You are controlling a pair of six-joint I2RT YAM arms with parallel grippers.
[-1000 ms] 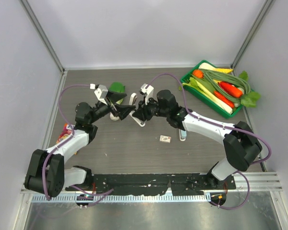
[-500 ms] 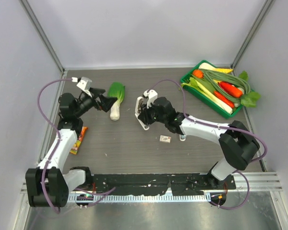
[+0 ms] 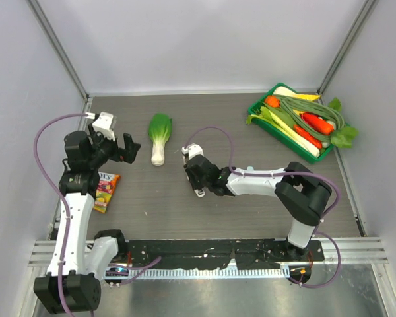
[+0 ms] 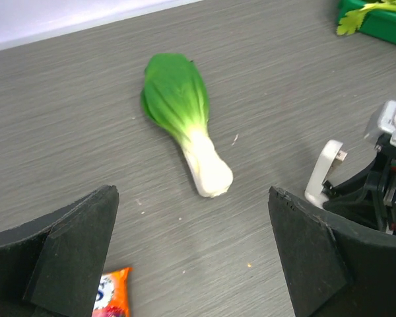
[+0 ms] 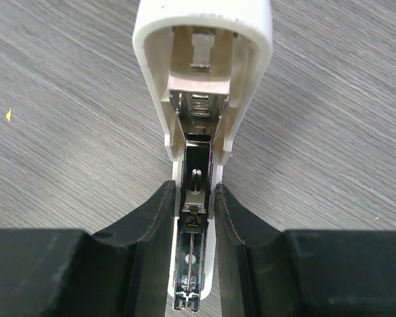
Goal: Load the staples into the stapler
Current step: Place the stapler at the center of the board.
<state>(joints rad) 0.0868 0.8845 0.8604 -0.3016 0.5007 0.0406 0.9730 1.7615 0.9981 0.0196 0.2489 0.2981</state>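
The stapler (image 5: 204,39) is a small white one, swung open, its lid standing up and the silvery channel (image 5: 197,231) lying bare. My right gripper (image 5: 197,198) is shut on its base, one finger on each side. From above, the right gripper (image 3: 197,178) sits low at mid table with the stapler's white end (image 3: 198,192) poking out. In the left wrist view the stapler (image 4: 323,172) shows at the right. My left gripper (image 3: 127,149) hangs open at the far left, well apart from it, with nothing between its fingers (image 4: 72,251). The staples are hidden.
A bok choy (image 3: 159,135) lies between the two grippers, also in the left wrist view (image 4: 185,122). An orange snack packet (image 3: 104,191) lies under the left arm. A green tray (image 3: 325,155) of vegetables stands at the back right.
My left arm has drawn back to the left, away from the stapler. The right gripper has come nearer and lower with the stapler, and its forearm now covers the spot where the staple box lay.
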